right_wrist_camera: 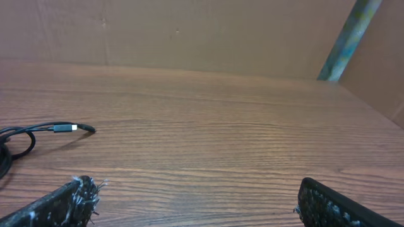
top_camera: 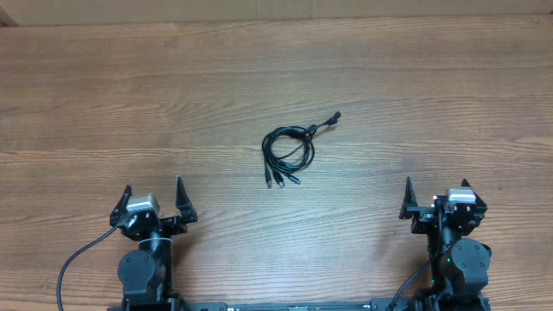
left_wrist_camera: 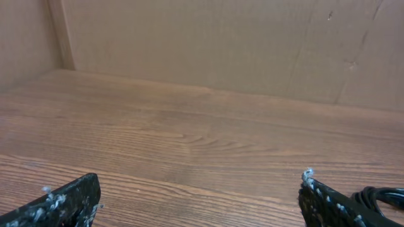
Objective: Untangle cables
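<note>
While left gripper (top_camera: 154, 184) and right gripper (top_camera: 437, 183) are held spread and empty, one tangled cable bundle (top_camera: 298, 131) is seen on the table (top_camera: 130, 86).

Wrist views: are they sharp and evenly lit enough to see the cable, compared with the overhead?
Overhead: even light, no glare, cable bundle crisp against the table. Left wrist: slightly soft, cable bundle only a dark sliver at the lower right edge. Right wrist: cable end in focus, a small glint on its connector, soft shadow beneath.
</note>
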{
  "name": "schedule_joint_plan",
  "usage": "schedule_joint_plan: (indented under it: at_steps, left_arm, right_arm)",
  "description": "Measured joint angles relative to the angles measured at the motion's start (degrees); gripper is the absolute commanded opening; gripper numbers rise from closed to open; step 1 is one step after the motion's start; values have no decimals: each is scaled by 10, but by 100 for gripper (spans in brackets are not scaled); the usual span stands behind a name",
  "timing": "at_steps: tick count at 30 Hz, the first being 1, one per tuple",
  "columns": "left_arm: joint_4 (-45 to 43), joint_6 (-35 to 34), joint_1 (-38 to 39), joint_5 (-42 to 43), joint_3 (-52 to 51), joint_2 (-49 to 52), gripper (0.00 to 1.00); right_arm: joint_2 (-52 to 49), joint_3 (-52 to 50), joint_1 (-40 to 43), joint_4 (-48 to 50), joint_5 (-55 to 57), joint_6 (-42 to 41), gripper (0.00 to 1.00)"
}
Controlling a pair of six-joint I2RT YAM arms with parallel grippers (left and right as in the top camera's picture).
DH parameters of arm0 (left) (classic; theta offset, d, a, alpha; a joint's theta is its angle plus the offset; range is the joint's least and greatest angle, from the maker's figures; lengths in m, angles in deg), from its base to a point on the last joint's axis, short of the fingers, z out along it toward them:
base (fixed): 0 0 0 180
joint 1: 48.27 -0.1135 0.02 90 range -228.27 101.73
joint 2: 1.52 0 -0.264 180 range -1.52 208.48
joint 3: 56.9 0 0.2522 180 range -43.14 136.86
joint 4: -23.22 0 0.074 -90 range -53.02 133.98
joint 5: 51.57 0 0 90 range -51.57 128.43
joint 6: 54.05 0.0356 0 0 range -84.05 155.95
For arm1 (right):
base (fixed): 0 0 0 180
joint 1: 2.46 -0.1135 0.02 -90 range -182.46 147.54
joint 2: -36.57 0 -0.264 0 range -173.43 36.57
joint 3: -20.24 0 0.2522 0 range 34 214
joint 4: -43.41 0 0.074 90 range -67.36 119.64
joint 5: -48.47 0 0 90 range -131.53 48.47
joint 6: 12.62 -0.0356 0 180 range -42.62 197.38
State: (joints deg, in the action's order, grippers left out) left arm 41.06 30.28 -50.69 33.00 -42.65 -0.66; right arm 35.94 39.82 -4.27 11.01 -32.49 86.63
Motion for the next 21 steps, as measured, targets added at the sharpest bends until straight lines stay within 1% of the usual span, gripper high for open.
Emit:
schedule_joint_plan:
  at_steps: [12,14,17,21]
  left_arm:
    - [0,0,0,0,0,0,100]
    - [0,0,0,0,0,0,100]
    - [0,0,0,0,0,0,100]
    - [0,0,0,0,0,0,100]
  right_arm:
    - [0,0,0,0,-2,-1,100]
    - [0,0,0,0,-26,-13,100]
    - [0,0,0,0,-102,-63,100]
    - [0,0,0,2,-167,-97,100]
